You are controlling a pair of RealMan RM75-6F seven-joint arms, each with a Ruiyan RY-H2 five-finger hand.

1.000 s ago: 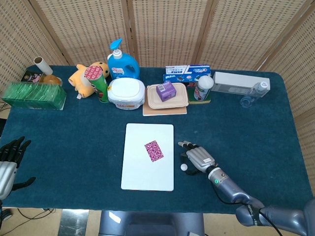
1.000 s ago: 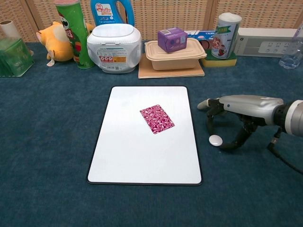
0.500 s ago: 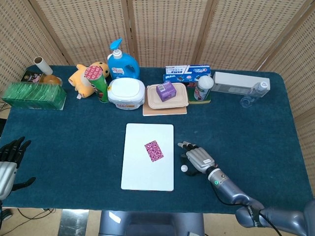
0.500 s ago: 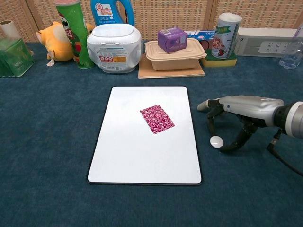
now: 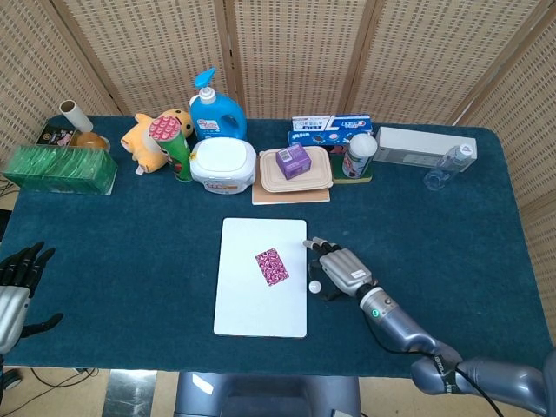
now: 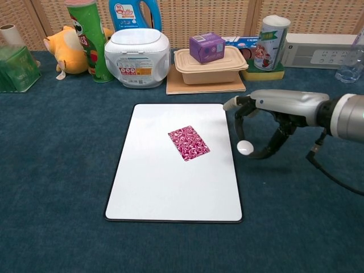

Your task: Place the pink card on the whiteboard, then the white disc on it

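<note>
- Black fingers of the left hand (image 5: 19, 276) show at the far left edge of the head view, off the table; they are spread apart and hold nothing, and the chest view does not show this hand.
- White and flat, the whiteboard (image 6: 176, 162) lies in the middle of the blue table cloth (image 6: 51, 170), with its long axis going from the robot toward the back row of things.
- Pink card (image 6: 188, 143) already lies on the whiteboard, a little above its middle, so I judge the first part of the task as done.
- Its long axis is tilted and not parallel to the board edges: in the chest view it goes from the upper left to the lower right.
- White disc (image 6: 244, 147) is pinched by the right hand (image 6: 267, 114) between the thumb and a finger, just beside the right edge of the whiteboard.
- It seems lifted a little off the cloth, but I cannot tell this for sure.
- Being round, the disc has no long axis; its flat face looks mostly toward the chest camera, so it seems tilted and not lying flat.
- The second part is left: the disc is not yet over the card, and I judge it must go left over the board and come down on the card.
</note>
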